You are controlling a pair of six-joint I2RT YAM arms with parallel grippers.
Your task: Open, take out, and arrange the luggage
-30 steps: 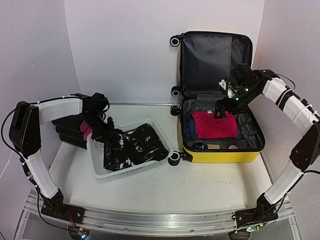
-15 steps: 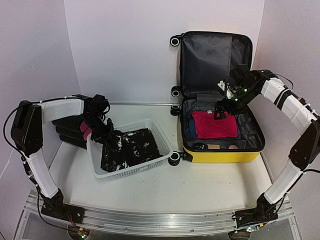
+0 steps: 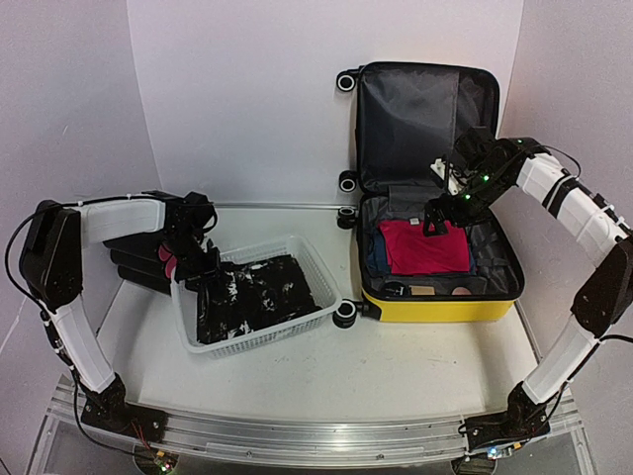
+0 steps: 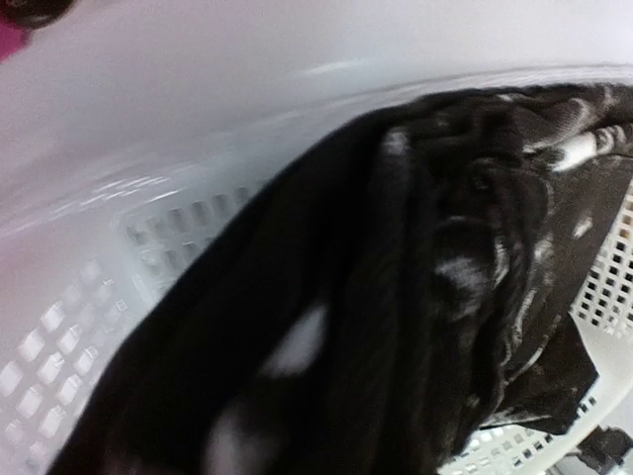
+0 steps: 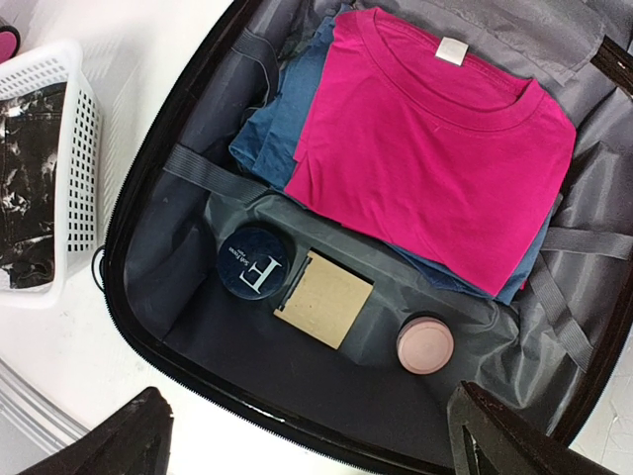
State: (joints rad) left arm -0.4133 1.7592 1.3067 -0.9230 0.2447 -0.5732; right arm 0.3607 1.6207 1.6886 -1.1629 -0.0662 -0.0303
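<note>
The luggage, a yellow hard-shell suitcase (image 3: 435,305), lies open with its grey-lined lid (image 3: 415,119) standing against the back wall. Inside it are a folded pink T-shirt (image 5: 435,148) on blue clothes (image 5: 267,139), a dark blue round tin (image 5: 254,263), a tan square box (image 5: 324,298) and a pink jar (image 5: 425,343). My right gripper (image 3: 437,213) hovers open above the T-shirt (image 3: 425,245), holding nothing. A black-and-white garment (image 3: 259,292) lies in the white mesh basket (image 3: 297,332). My left gripper (image 3: 201,262) is at the basket's far-left corner against the garment (image 4: 396,297); its fingers are hidden.
A black case with pink round ends (image 3: 148,259) lies behind and left of the basket, close to the left arm. The suitcase wheels (image 3: 345,315) nearly touch the basket's right corner. Bare white table lies in front of both.
The black-and-white garment has shifted a little to the left in the basket, and my left gripper has drawn slightly back to the left. The right arm has not moved.
</note>
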